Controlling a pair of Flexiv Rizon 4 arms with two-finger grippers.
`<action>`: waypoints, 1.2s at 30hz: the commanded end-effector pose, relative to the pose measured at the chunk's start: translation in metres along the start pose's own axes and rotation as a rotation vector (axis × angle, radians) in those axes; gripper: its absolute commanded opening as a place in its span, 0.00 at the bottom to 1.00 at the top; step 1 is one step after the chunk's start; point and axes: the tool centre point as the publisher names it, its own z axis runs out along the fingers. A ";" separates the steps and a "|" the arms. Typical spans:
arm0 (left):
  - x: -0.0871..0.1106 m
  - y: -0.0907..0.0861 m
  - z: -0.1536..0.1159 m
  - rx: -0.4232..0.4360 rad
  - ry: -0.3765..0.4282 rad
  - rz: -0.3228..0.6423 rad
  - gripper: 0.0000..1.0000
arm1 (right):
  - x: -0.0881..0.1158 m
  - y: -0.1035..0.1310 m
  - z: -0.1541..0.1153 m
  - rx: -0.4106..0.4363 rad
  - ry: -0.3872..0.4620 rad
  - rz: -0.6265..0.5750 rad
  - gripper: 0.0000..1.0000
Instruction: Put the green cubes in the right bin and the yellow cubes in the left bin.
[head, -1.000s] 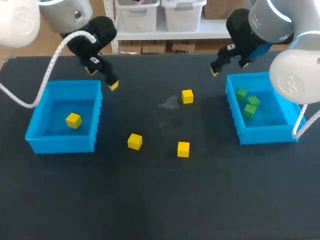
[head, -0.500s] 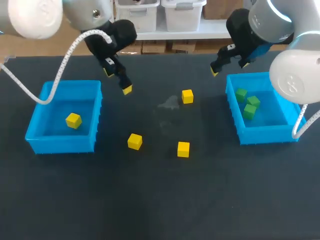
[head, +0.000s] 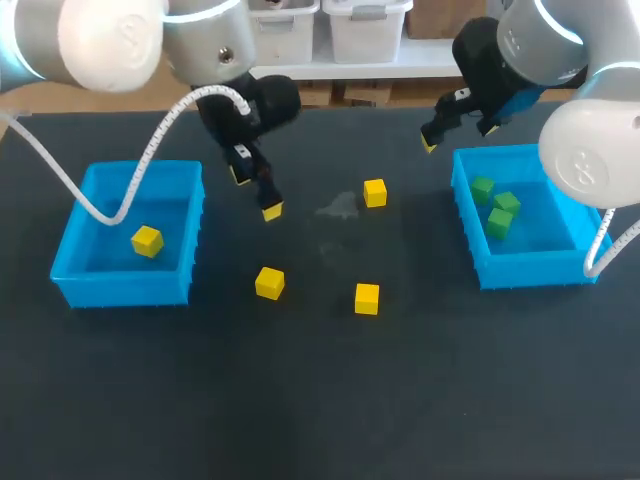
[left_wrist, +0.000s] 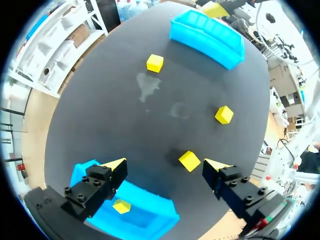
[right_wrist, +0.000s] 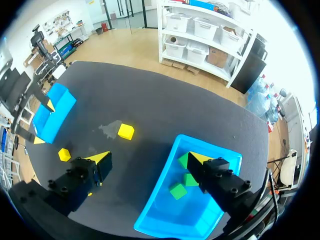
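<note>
light: bright, even, from overhead | shadows: soft and short beside cubes (head: 367, 298) and bins (head: 125, 288) | table (head: 320, 400): dark, matte, one pale sheen patch (head: 338, 209) mid-way | wrist views: white glare past the table's edge

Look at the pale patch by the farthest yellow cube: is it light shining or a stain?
Head view: the pale patch lies beside the far yellow cube. Left wrist and right wrist views: it shows by that cube from other angles, so it is likely a smudge on the table, not glare. Left wrist view: the near yellow cube throws a soft shadow.
</note>
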 end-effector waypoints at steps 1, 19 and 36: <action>0.006 -0.009 0.004 -0.003 -0.003 0.007 1.00 | 0.000 0.000 0.000 -0.001 0.000 0.000 1.00; 0.007 -0.042 0.010 0.047 -0.065 0.172 1.00 | 0.000 0.000 0.000 -0.001 0.000 0.000 1.00; -0.005 -0.019 -0.010 0.220 0.013 0.337 1.00 | 0.000 0.000 0.000 -0.001 0.000 0.000 1.00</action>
